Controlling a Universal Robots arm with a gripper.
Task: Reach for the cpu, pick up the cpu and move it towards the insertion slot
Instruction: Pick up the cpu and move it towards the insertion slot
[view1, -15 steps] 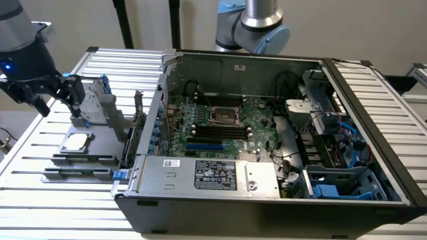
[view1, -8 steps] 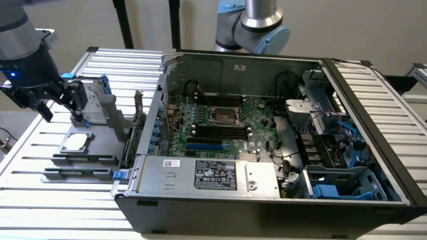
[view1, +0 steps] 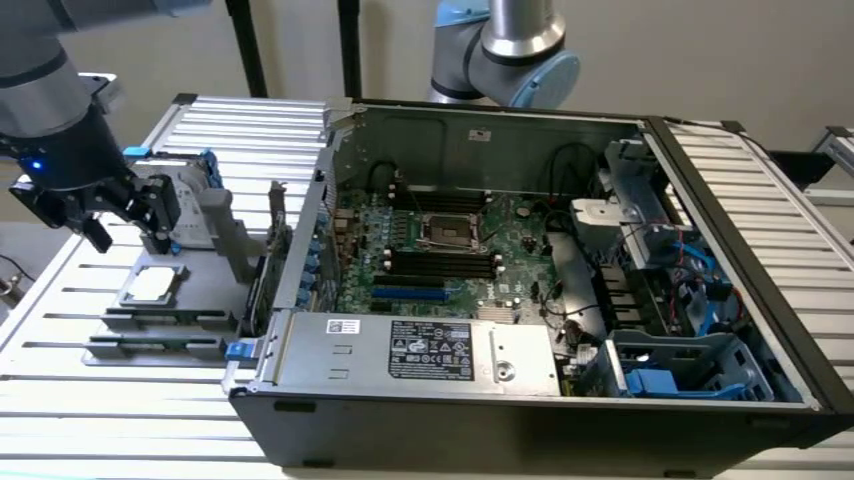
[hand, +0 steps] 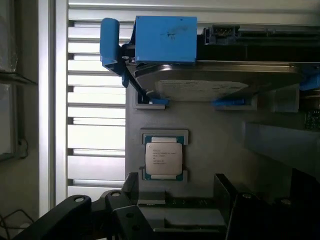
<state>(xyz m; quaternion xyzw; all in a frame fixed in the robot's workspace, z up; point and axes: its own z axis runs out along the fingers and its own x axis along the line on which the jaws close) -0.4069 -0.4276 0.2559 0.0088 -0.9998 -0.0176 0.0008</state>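
While the cpu (hand: 163, 158) lies flat in its shallow nest on the grey fixture plate (hand: 210, 140), outside the open computer case (view1: 534, 425) and just beside that case's wall on the exterior view's left, the gripper (view1: 127, 232) hangs above it without touching it. Its jaws stand spread, and in the wrist view the two dark fingers (hand: 131, 187) frame a gap wider than the chip, with nothing held between them. The chip's silver face, printed lettering up, is fully exposed. By my reading the reach is well along but the grasp is not made: the fingers sit off one edge of the chip rather than astride it, and there looks to be height between them and the plate. The hard drive (hand: 220, 82) in its blue bracket (hand: 165, 39) stands on the same plate, also outside the case by that wall, near the chip but apart from it. The insertion slot (view1: 447, 232) is inside the case, on the motherboard (view1: 514, 270), between the banks of memory slots (view1: 434, 262), a silver frame around a dark square. The pickup and the carry over the case wall toward the slot are not yet done.
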